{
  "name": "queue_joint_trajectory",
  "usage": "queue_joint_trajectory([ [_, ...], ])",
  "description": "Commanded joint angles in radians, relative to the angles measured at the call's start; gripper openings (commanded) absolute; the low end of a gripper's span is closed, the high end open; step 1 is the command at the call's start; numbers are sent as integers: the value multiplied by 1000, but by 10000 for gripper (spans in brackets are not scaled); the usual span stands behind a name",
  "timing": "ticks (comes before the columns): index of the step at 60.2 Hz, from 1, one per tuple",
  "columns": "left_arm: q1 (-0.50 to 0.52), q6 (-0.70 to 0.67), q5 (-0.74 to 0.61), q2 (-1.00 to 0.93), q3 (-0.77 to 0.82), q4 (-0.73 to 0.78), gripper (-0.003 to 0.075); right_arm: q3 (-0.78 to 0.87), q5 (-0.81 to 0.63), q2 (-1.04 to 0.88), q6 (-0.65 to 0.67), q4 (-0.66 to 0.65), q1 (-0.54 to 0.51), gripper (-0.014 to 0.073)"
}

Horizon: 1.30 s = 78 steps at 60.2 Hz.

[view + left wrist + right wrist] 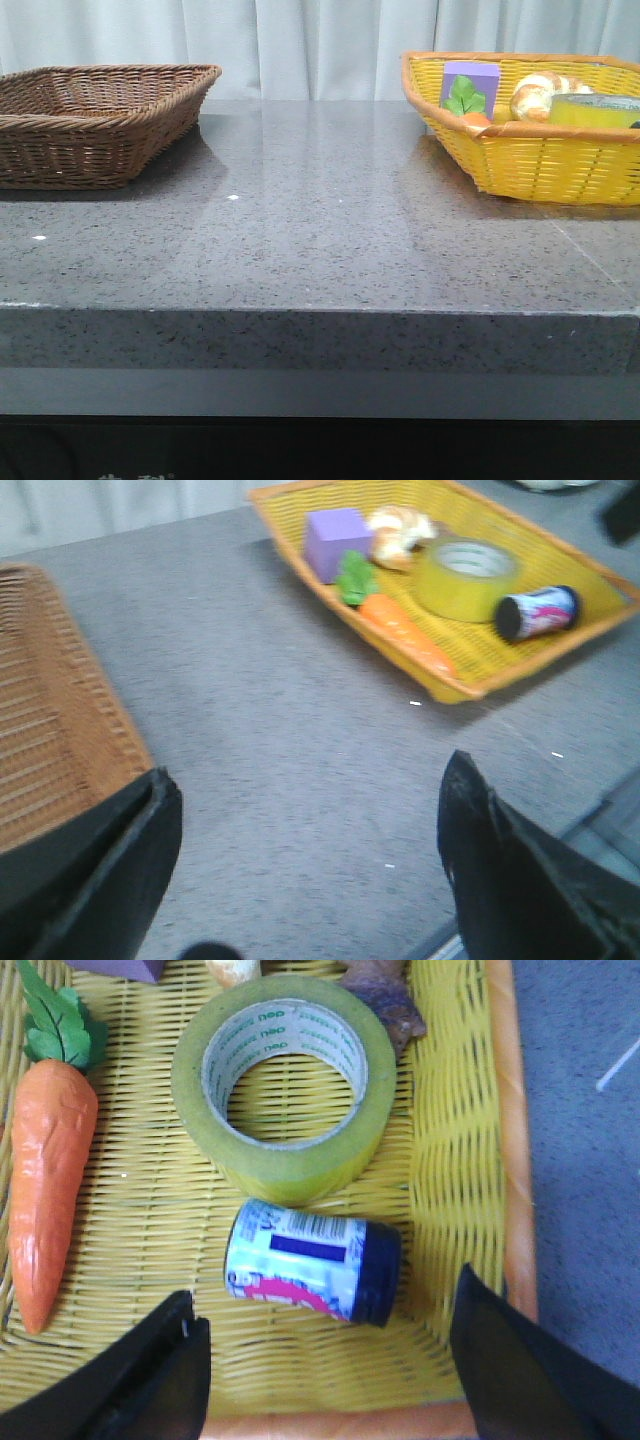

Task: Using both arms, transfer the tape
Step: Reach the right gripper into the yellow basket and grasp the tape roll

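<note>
Tape [284, 1088] core: green print, looks like "deli", blurry. Can [312, 1261]: barcode, text unreadable.

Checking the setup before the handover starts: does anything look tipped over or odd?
Only the small can: it lies on its side in the yellow basket, beside the tape. The tape lies flat. Nothing spilled.

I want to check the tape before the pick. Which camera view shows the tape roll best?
The right wrist view: the tape lies flat in the yellow basket, its whole ring and printed core visible. The left wrist view shows it small and blurred. The front view shows only its upper part above the basket rim.
</note>
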Motion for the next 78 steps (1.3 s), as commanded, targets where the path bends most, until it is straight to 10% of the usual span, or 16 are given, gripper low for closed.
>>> queue_joint_trajectory([
  [1, -56, 1, -91, -5, -34, -10, 531, -112, 19, 45, -2, 9, -9, 519],
  [60, -115, 1, -95, 51, -34, -10, 531, -607, 156, 604, -3, -43, -9, 428],
  [78, -115, 1, -95, 125, -34, -10, 531, -608, 167, 612, -3, -40, -8, 142],
])
